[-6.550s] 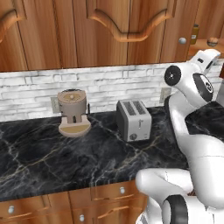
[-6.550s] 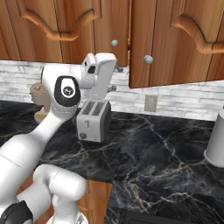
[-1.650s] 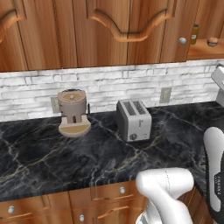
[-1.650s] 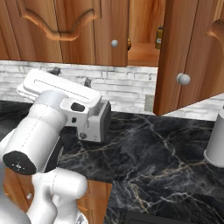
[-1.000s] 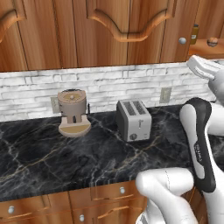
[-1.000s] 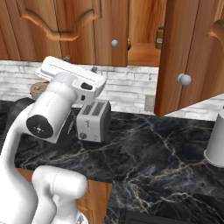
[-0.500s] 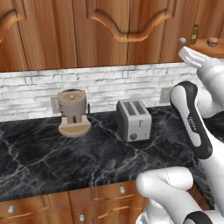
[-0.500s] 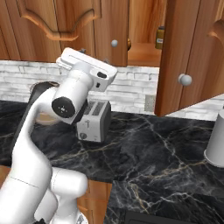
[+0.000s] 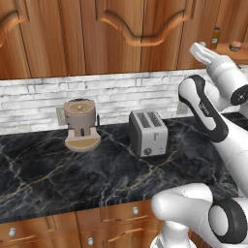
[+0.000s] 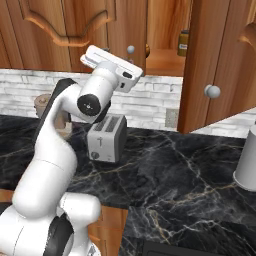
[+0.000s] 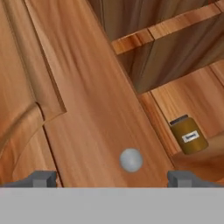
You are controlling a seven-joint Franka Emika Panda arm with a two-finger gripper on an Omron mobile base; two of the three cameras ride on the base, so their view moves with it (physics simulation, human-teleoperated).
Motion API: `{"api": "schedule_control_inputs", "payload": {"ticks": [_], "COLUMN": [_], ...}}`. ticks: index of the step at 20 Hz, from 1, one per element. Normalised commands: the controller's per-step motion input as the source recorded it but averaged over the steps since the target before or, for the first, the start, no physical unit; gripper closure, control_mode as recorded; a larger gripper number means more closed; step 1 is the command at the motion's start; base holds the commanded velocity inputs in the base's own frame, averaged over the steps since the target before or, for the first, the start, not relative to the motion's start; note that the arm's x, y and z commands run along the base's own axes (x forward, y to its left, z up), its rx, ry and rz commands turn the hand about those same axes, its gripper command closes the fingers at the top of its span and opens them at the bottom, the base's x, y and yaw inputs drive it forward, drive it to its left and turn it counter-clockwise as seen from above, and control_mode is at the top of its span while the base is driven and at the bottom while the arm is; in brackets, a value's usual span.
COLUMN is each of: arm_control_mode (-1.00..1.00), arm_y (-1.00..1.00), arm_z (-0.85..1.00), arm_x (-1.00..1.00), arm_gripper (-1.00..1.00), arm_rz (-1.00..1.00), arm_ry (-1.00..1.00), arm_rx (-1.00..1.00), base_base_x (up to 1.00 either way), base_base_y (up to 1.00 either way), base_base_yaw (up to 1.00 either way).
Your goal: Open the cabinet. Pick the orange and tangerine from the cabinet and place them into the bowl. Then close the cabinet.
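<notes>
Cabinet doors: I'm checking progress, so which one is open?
The door at the right of the right base view, swung out over the counter, baring a shelf with a brown jar. The others sit flush.

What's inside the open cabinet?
On a shelf in the cabinet stands a brown jar with a dark lid. A round orange fruit partly shows; doors cover much of the inside.

reddish-brown cabinet [image 10: 215, 65], black marbled counter [image 10: 185, 180], silver toaster [image 9: 147, 132]

Even, bright rendered light with soft shadows. The counter [image 9: 43, 169] shows faint sheen, no glare. The hand view looks slightly soft.
</notes>
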Motion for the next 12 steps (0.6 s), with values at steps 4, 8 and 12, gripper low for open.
{"api": "schedule_control_inputs", "payload": {"ticks": [4, 8, 12], "arm_control_mode": [-1.0, -1.0, -1.0], "arm_y": [-0.26, -0.05, -0.15], "arm_z": [0.17, 0.0, -0.03], "arm_x": [0.63, 0.86, 0.94], "arm_gripper": [-1.0, -1.0, -1.0], "arm_rz": [0.0, 0.03, 0.06], "arm_ry": [0.0, 0.02, 0.05], "arm_rx": [0.09, 0.0, 0.01], "base_base_x": [0.0, 0.0, 0.0], "base_base_y": [0.0, 0.0, 0.0], "base_base_yaw": [0.0, 0.0, 0.0]}}
